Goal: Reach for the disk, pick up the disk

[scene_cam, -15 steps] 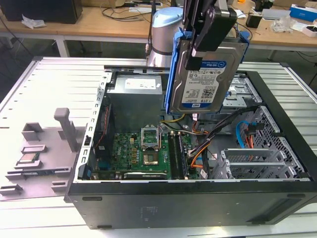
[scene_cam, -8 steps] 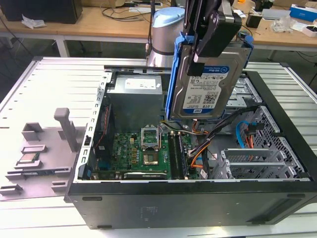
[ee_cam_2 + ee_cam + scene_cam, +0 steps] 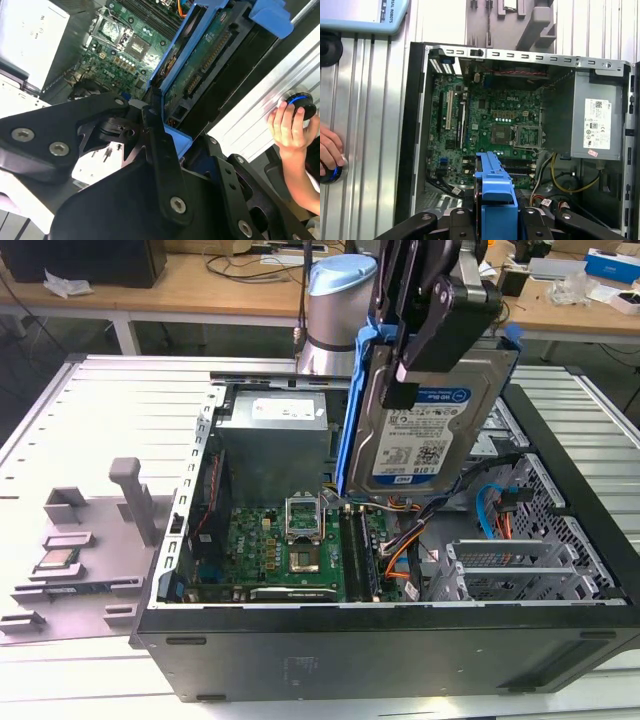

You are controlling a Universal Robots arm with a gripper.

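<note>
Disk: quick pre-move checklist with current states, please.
1. Disk held by the gripper: ok, the fingers are clamped on it in the exterior view.
2. Disk lifted out of the computer case: ok, it hangs upright above the motherboard.
3. Blue bracket on the disk: ok, it frames the drive in both wrist views.
4. Cables free of the disk: cannot tell, the orange and blue cables lie close below it.
5. Person's hand away from the case: ok, it rests on a round button on the table, outside the case.
6. Grip centred on the disk: cannot tell.
</note>
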